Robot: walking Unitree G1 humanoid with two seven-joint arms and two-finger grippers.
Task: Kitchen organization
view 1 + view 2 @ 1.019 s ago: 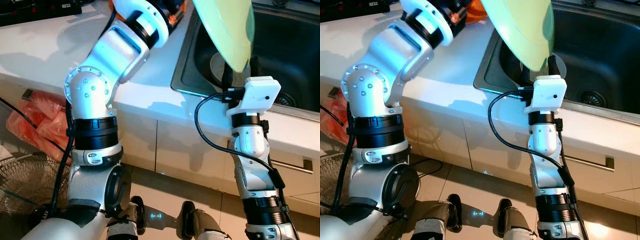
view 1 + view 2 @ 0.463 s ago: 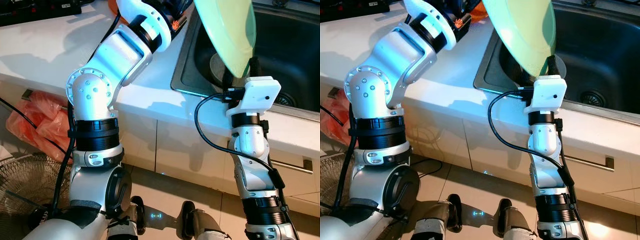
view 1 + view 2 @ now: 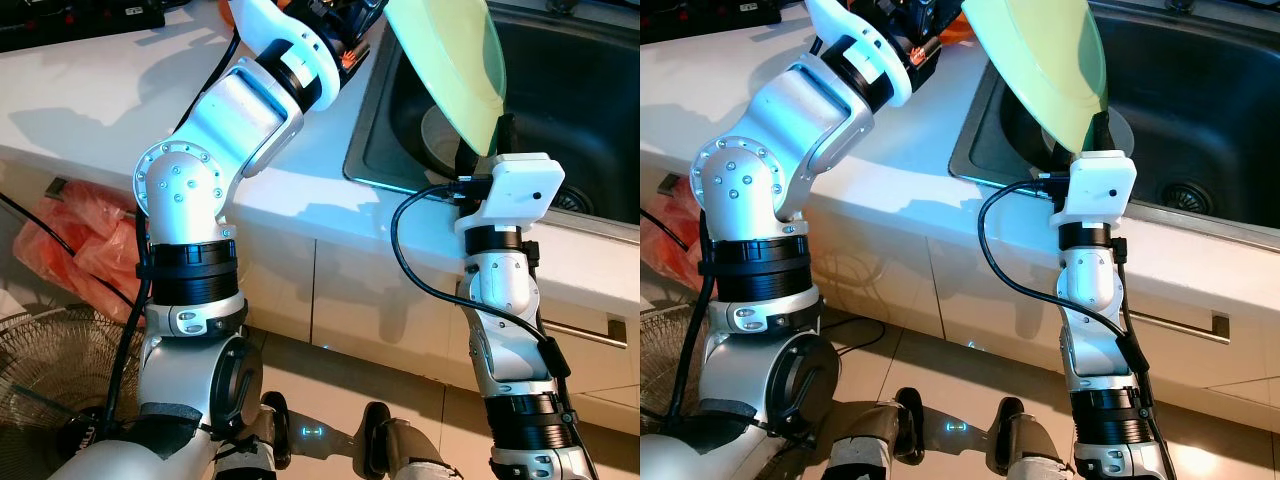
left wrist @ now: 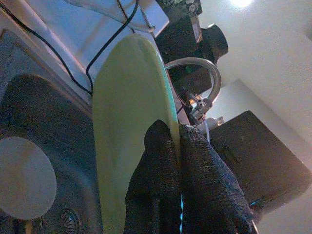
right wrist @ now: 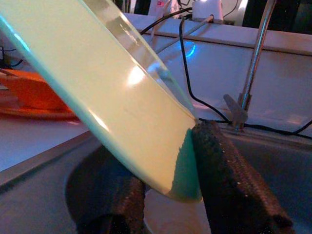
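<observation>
Green plate (image 3: pixel 450 60): upper part was cut off by the head views' top edge.
White dish (image 3: pixel 438 128) in sink (image 3: pixel 590 90): mostly hidden behind the plate's lower rim.
Right gripper (image 5: pixel 168 195): partly hidden by its wrist camera housing in the head views.
Orange item (image 5: pixel 29 100) on counter: cut off, identity unreadable.
</observation>
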